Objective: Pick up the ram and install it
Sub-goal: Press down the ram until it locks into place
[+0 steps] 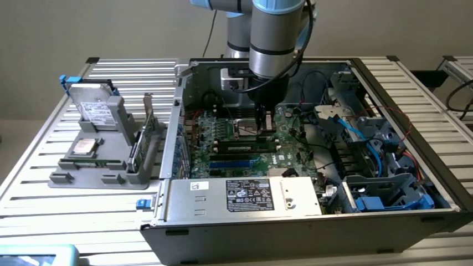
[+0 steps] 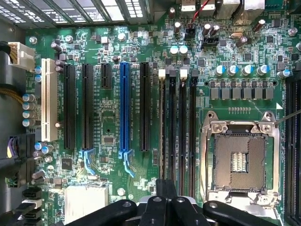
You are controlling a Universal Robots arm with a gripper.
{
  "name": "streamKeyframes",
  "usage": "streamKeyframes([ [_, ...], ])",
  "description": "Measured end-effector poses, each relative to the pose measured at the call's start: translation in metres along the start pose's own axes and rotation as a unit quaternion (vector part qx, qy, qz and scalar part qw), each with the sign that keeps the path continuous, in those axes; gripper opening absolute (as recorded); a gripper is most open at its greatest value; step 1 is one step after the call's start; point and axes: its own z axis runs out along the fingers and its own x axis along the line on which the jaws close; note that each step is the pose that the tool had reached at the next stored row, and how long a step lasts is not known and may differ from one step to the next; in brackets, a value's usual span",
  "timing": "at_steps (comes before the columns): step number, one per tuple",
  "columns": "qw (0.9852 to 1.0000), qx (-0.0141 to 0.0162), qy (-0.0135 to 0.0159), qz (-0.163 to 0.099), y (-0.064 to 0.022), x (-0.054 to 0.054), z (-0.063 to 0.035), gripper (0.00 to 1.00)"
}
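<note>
My gripper [image 1: 262,123] hangs inside the open computer case, low over the motherboard [image 1: 221,133], with its fingers shut and nothing visible between them. In the wrist view the shut gripper [image 2: 165,188] sits over the near ends of the long black memory slots [image 2: 178,127], beside the open processor socket [image 2: 240,162]. A thin green stick with dark chips, which looks like the ram [image 1: 247,148], stands in a slot just in front of the gripper. Another thin green strip [image 1: 90,163] lies along the front of the grey fixture [image 1: 96,178] outside the case.
The fixture also holds a hard drive [image 1: 96,108], a processor chip [image 1: 83,147] and an upright expansion card [image 1: 145,138]. The case holds a power supply [image 1: 244,194], blue cables [image 1: 355,130] and drive bays. A blue expansion slot [image 2: 124,108] lies beside black ones.
</note>
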Motion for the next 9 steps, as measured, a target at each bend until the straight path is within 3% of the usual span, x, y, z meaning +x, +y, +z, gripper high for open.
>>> streamKeyframes([
  [9, 1.0, 0.0, 0.0001, 0.0, 0.0, -0.0002, 0.0023, 0.11],
])
